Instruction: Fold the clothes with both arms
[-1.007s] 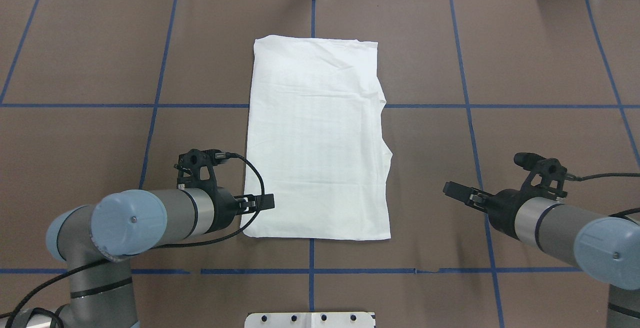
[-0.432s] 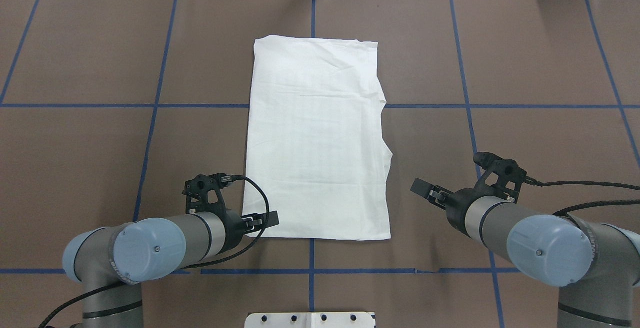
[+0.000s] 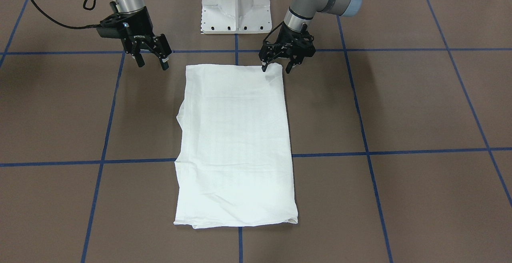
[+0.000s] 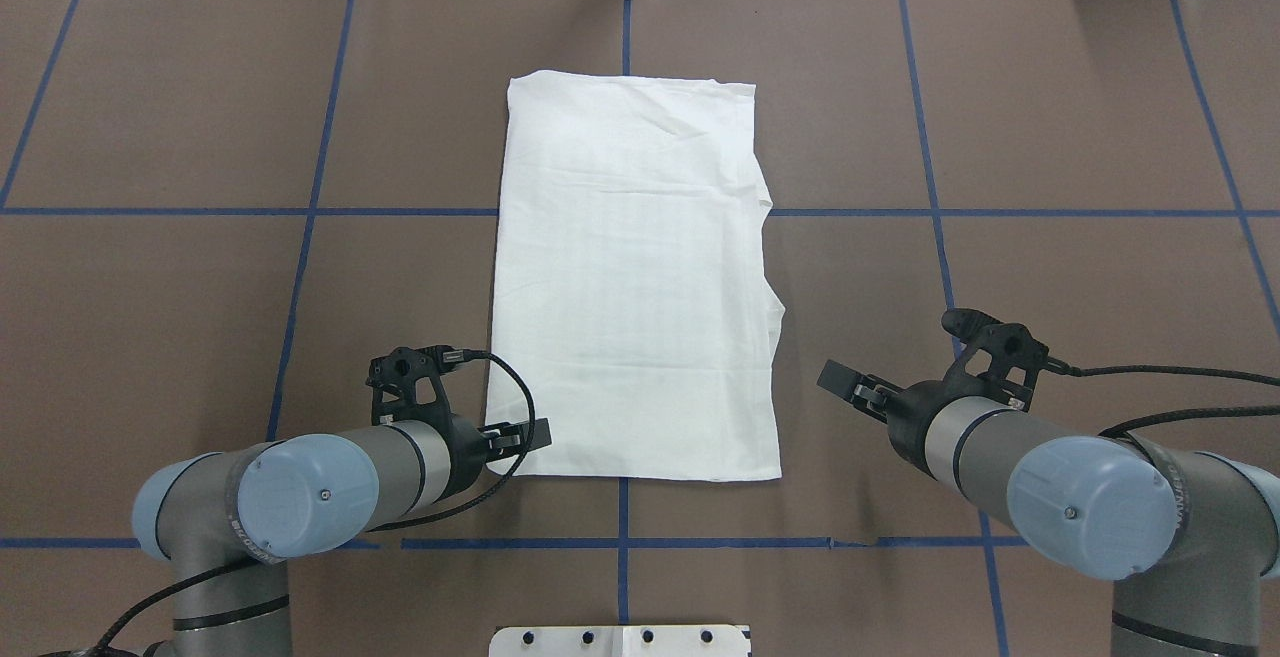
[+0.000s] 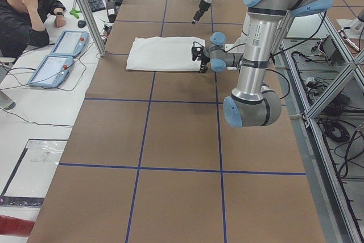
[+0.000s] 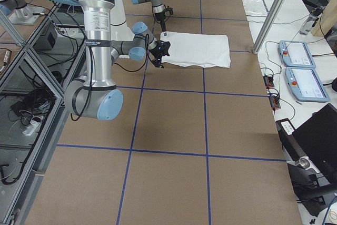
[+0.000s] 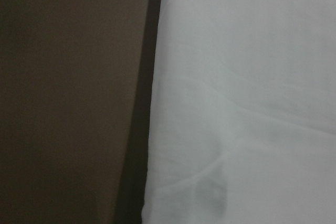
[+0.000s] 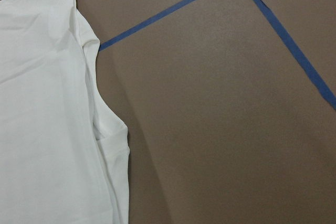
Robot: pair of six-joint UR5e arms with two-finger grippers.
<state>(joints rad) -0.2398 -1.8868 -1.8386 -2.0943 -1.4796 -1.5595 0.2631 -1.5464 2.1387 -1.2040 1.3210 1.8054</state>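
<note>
Front view: we've got the shirt (image 3: pixel 236 143) lying flat mid-table, folded into a long rectangle. The left gripper (image 3: pixel 276 69) is spread wide over its corner, and the right gripper (image 3: pixel 152 64) is spread too, just off the other corner. Overhead, the left tip overlaps the shirt's edge while the right sits apart. Wrist cams just show cloth and table (image 8: pixel 220 129).

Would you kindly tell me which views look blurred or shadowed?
Left wrist view: out of focus, the folded white cotton shirt edged by a dark shadow band, a grey smudge low down. Right wrist view: sharp, blue tape lines crisp. Front-facing view: the left black claw shades the shirt's corner.
</note>
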